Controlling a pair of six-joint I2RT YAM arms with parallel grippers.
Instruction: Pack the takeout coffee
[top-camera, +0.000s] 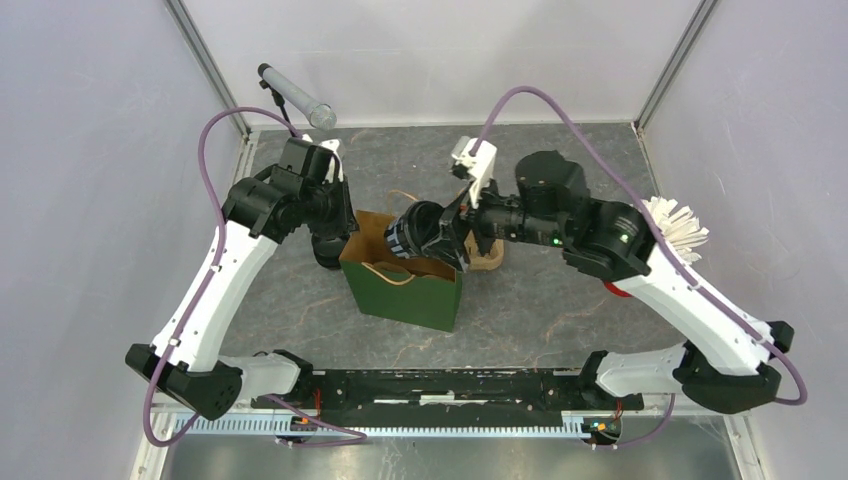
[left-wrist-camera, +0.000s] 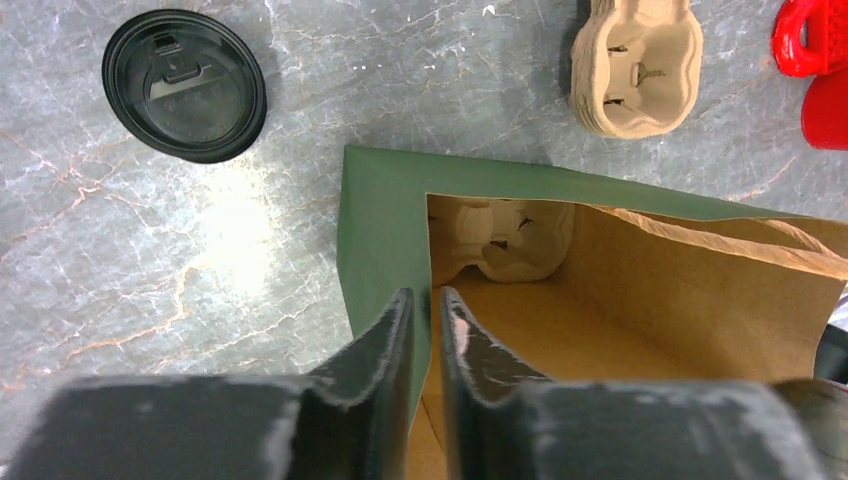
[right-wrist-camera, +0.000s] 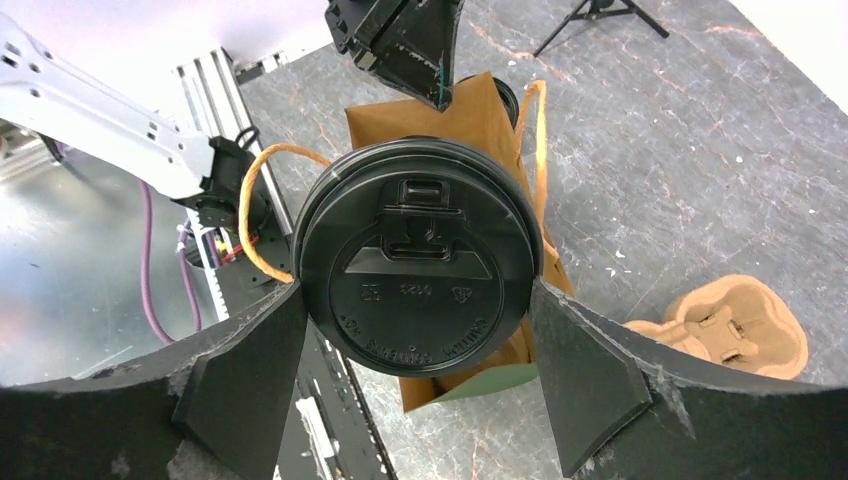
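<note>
The right gripper (right-wrist-camera: 415, 300) stands wide, its fingers (right-wrist-camera: 585, 370) pressed on opposite sides of the cup (right-wrist-camera: 420, 265). It holds the cup in the air over the mouth of the bag (top-camera: 405, 290), toward the 12 o'clock edge in the top view. The sip lid faces the wrist camera and the base points at the opening, so the cup seems lined up to go in bottom first. From above it looks somewhat tilted, though how much I cannot tell. The left gripper (left-wrist-camera: 425, 310) sits at the bag's 10 o'clock corner, jaws almost together with the green wall between them. It appears to pinch the rim, most likely to spread the paper mouth and steady the bag. At the bottom of the bag lies a tray (left-wrist-camera: 500, 240), the likely seat for the cup. Packing looks midway: the cup is lifted but not yet lowered. The next move calls for a straight descent, clear of the twine handle (right-wrist-camera: 241, 215) looping at 9 o'clock of the lid. On the table (left-wrist-camera: 150, 260), in the left wrist view, a spare tray (left-wrist-camera: 635, 65) rests at the bag's 12 o'clock and a second lid (left-wrist-camera: 185, 85) at 10 o'clock. Whether a cup stands under that lid is unclear.
</note>
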